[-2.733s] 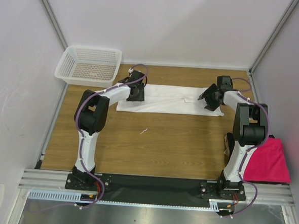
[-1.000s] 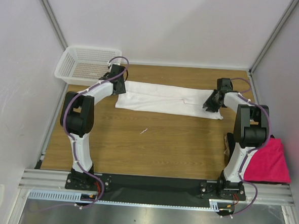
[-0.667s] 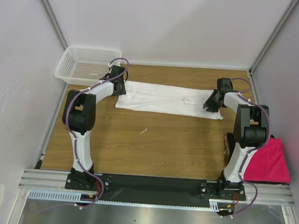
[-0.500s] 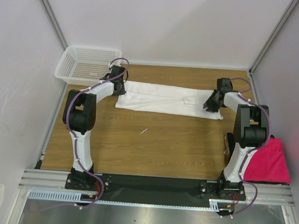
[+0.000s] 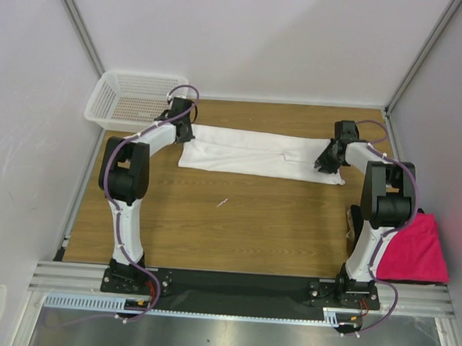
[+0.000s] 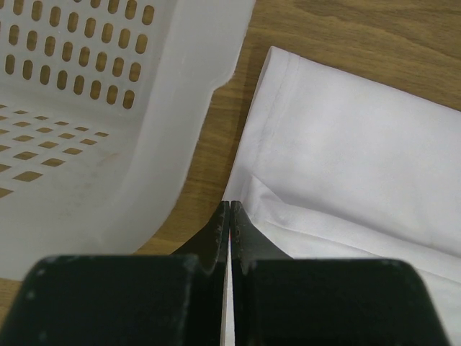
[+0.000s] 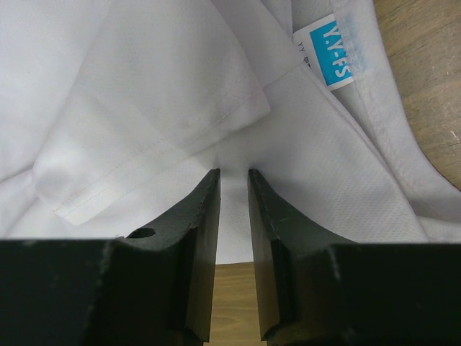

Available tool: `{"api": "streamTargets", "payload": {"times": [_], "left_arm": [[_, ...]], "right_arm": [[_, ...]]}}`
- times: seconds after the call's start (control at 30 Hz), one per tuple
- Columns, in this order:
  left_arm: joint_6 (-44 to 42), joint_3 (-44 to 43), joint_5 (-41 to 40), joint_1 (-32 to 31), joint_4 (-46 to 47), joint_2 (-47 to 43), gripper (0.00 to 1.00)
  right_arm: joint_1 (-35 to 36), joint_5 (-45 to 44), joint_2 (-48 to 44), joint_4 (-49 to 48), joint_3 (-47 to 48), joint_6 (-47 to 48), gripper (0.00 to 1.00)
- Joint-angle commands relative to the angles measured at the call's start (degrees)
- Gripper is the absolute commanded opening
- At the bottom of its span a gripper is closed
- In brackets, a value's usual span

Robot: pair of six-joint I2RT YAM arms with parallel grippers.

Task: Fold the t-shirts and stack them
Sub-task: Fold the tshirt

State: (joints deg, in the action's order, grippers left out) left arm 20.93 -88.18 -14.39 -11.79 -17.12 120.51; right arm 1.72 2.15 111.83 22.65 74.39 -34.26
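Note:
The white t-shirt lies folded into a long strip across the far part of the table. My left gripper is at its left end, beside the basket. In the left wrist view its jaws are shut on the edge of the white t-shirt, with a sliver of cloth between them. My right gripper is at the strip's right end. Its jaws stand a narrow gap apart, tips on the white t-shirt near the blue-white tag. A magenta t-shirt lies folded at the near right.
A white mesh basket stands at the far left corner, its wall very close to my left fingers. Grey walls enclose the table on three sides. A small white scrap lies mid-table.
My left gripper moved left along the shirt to its end by the basket, then shut on the edge. The right gripper stayed put, its gap narrowing a lot.

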Motion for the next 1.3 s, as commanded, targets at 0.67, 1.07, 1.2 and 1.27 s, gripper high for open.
{"api": "streamTargets", "payload": {"times": [0.67, 1.07, 1.2, 1.27], "left_arm": [[-0.45, 3.19, 1.99, 1.60, 5.96, -4.67, 0.11], [-0.19, 5.74, 1.56, 1.24, 4.91, -6.95, 0.40], [0.78, 6.61, 1.47, 1.07, 4.91, -8.44, 0.43], [0.96, 7.14, 2.08, 0.89, 5.34, -9.23, 0.43]], "right_arm": [[0.48, -3.38, -0.65, 3.80, 0.40, 0.25, 0.27], [-1.28, -4.26, 3.04, 4.94, 3.48, 2.53, 0.27], [-3.38, -4.70, 3.39, 5.12, 3.13, 2.88, 0.27], [-4.00, -5.05, 3.66, 5.29, 2.95, 2.97, 0.26]]}}
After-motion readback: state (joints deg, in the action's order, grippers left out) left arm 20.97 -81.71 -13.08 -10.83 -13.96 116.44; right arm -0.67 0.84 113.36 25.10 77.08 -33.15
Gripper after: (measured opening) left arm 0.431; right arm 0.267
